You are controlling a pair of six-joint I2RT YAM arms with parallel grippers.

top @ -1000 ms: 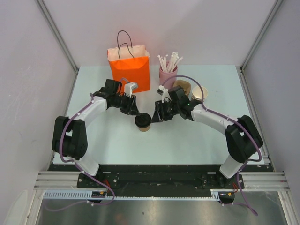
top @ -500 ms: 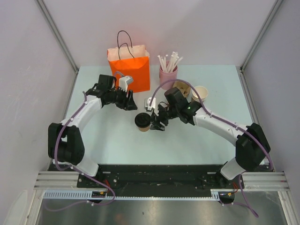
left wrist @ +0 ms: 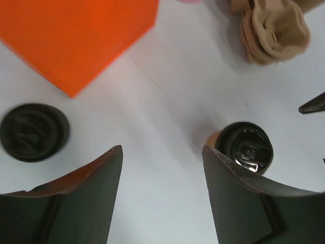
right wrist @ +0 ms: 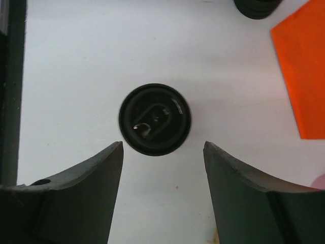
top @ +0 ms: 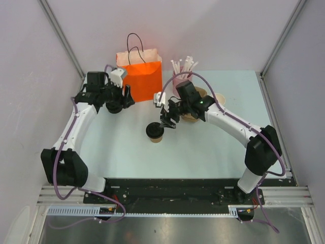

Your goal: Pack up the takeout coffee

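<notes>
1. Kraft-brown takeout coffee with a black lid, seen from the top external view. It stands upright on the table, on the near side of the orange paper bag, apart from it and outside it. The right pincer hangs just beside the cup, on its right side. The left pincer lies close to the bag's left face; whether it touches the bag cannot be told.
2. Left wrist view. The left pincer is spread wide, with bare table between its fingers and nothing held. The takeout coffee stands to the right of the bag's corner, just past the right finger. A round black lid lies near the bag's other side. A pulp carrier lies farther right.
3. Right wrist view. The right pincer is likewise wide open and grips nothing. The cup's lid, seen from above, lies centred just beyond the fingertips, clear of both. The bag fills the right edge.
</notes>
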